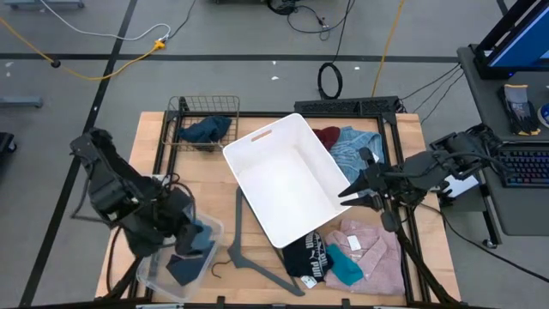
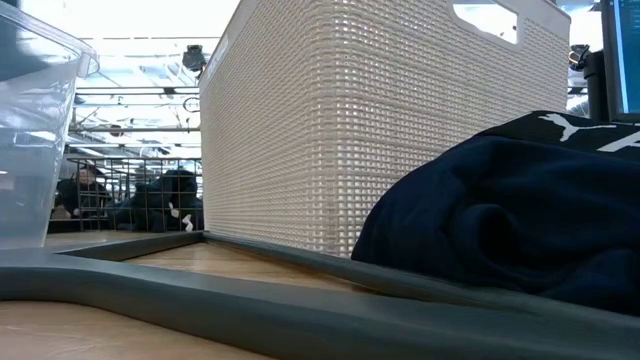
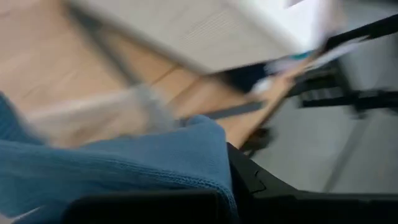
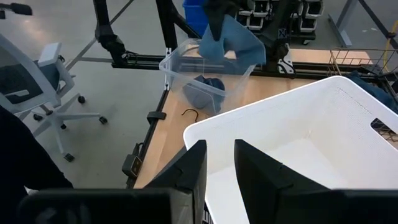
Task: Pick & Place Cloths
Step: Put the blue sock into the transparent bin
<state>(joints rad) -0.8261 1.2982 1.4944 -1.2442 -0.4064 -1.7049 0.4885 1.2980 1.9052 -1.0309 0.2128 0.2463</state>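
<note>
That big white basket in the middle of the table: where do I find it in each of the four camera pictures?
High view: the white basket sits mid-table, turned askew.
Low view: its woven wall fills the middle.
Left wrist view: a blurred pale shape along the top, beyond the blue cloth.
Right wrist view: lower right.
Shared landmark: the clear tub, in all four views.
</note>
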